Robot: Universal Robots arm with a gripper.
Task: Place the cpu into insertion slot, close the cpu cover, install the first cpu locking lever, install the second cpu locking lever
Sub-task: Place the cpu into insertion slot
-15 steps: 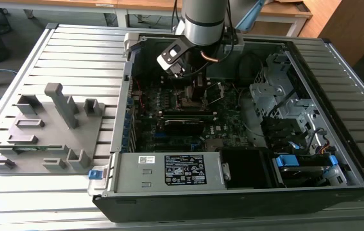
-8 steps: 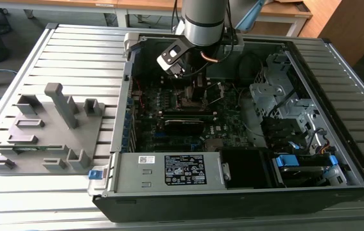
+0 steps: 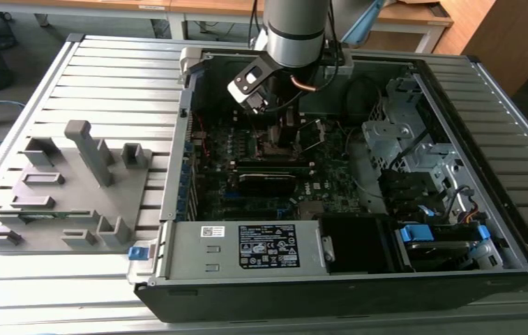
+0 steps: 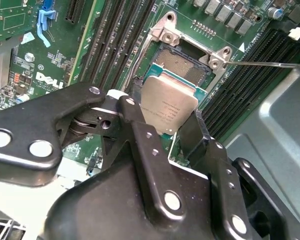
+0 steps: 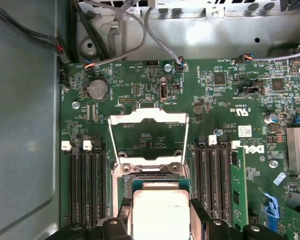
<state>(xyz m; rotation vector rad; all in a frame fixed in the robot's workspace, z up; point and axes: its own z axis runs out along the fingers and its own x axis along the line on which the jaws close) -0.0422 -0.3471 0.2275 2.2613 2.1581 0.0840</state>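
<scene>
My gripper (image 4: 165,131) is shut on the cpu (image 4: 168,106), a flat square chip with a dull silver top, one black finger on each side edge. I hold it slightly tilted, low over the insertion slot (image 4: 183,64), whose dark grid and metal rim show just beyond the chip. In the first wrist view the cpu (image 5: 160,212) hangs over the near part of the insertion slot (image 5: 149,176), and the cpu cover (image 5: 149,120) is swung open behind it. A thin metal locking lever (image 4: 270,64) sticks out sideways. In the exterior view my gripper (image 3: 280,120) reaches down into the computer case.
Black memory slots (image 5: 85,185) flank the socket on both sides. A grey case wall (image 5: 25,130) and cables (image 5: 115,20) lie close by. On the exterior view's left, a grey fixture (image 3: 73,188) stands on the slatted table beside the case.
</scene>
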